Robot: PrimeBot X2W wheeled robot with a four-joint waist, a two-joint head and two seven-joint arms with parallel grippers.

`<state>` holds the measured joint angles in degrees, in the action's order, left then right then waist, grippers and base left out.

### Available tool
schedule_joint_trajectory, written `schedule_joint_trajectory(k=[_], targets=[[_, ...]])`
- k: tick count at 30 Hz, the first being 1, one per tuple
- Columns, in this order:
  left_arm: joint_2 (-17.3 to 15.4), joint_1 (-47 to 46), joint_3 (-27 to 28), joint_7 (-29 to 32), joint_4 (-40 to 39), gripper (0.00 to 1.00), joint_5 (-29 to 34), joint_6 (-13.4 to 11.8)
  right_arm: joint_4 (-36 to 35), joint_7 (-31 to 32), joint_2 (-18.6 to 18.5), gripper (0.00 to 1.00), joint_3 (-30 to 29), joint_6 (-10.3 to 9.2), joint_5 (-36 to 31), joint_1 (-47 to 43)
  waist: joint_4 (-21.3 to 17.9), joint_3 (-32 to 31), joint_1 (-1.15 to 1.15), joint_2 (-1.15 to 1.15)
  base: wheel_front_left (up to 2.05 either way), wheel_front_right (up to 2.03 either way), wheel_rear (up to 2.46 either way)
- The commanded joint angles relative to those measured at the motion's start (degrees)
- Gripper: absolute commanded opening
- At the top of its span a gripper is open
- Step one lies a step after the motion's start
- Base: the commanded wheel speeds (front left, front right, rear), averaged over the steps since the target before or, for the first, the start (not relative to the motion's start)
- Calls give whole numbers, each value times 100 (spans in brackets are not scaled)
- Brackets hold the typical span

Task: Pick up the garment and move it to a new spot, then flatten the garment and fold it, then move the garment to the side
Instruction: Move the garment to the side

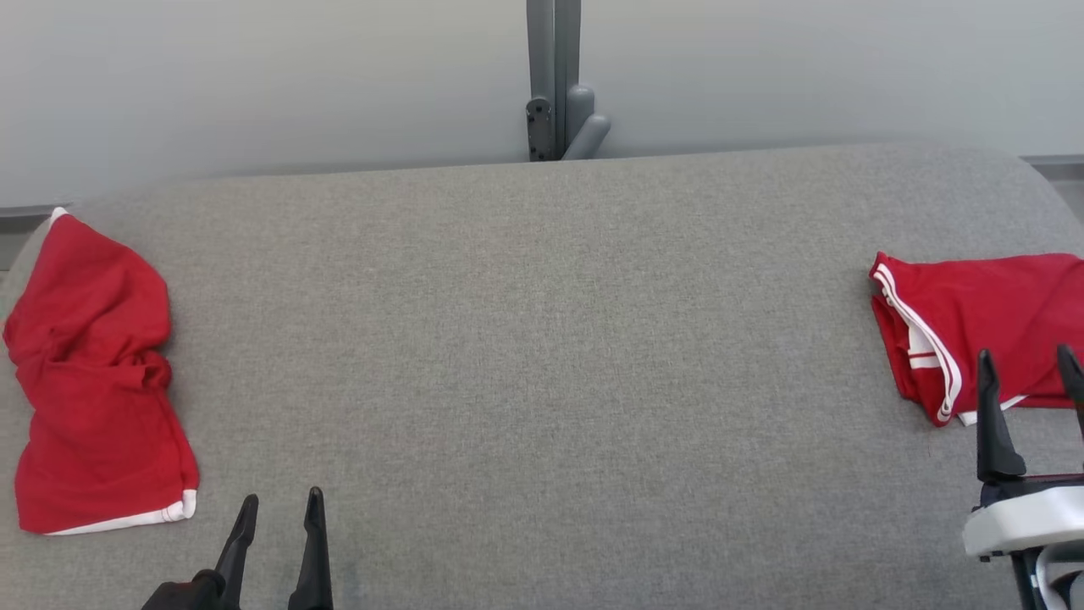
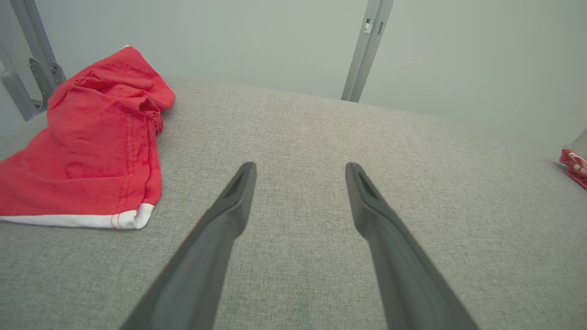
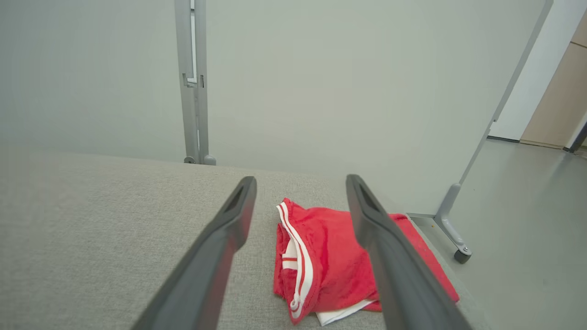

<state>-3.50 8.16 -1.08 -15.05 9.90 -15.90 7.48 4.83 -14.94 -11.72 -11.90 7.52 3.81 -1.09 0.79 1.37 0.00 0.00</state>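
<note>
Grey woven cloth covers the rounded worktop (image 1: 542, 356). Folded red shorts (image 1: 974, 313) with white side stripes lie flat at its right edge. The right gripper (image 1: 1025, 360) hovers over their near edge, fingers spread and empty. The left gripper (image 1: 282, 501), also released, sits beside a crumpled red garment (image 1: 93, 381) at the left.

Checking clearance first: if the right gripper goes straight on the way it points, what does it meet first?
Most likely the pale panel beyond the worktop, though depth is unclear.
</note>
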Motion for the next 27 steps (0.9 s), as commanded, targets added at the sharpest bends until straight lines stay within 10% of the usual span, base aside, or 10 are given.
schedule_joint_trajectory(k=[1, 12, 27], targets=[[1, 8, -4, -13, 61, 100, -2, 3, -164, -24, 123, 100, 33, -6, 39, -137, 129, -232, 0, 0, 0, 0, 0], [33, -262, -36, -13, 371, 100, -92, 3, -278, -25, 843, 100, 60, -6, 114, -856, 341, -308, 0, 0, 0, 0, 0], [38, -304, -309, -13, 334, 100, -224, 3, -46, -26, 872, 100, 303, -6, 394, -802, 225, -269, 0, 0, 0, 0, 0]])
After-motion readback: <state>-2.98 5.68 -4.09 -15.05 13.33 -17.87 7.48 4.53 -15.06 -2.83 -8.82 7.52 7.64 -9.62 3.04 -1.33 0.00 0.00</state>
